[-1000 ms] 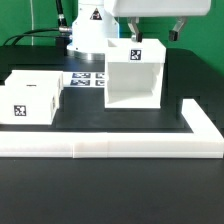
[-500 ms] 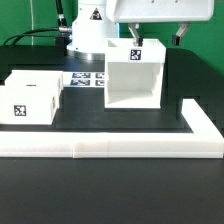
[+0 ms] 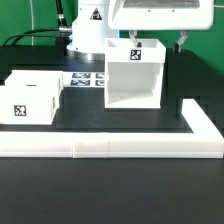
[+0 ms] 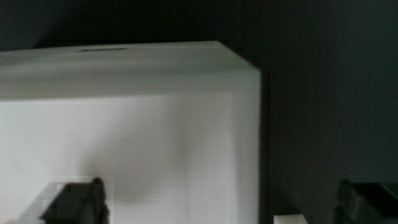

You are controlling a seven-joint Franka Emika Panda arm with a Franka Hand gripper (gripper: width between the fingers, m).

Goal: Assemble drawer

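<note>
The drawer's white housing [image 3: 134, 76] stands upright in the middle of the black table, with its open side facing the camera and a tag on top. It fills about half of the wrist view [image 4: 125, 110]. Two white trays lie at the exterior view's left: the front one [image 3: 28, 102] shows a tag, the other [image 3: 42, 77] sits behind it. My gripper [image 3: 158, 40] hangs just above the housing's top right edge. It is open and empty. In the wrist view the gripper [image 4: 221, 205] has one dark fingertip [image 4: 75, 203] over the housing top and the other past its side.
The long low white L-shaped border wall [image 3: 110, 148] runs along the front and up the exterior view's right. The marker board [image 3: 88, 79] lies between the trays and the housing. The arm's white base [image 3: 88, 30] stands behind.
My gripper has come down a little toward the housing, still open. The housing and trays have not moved.
</note>
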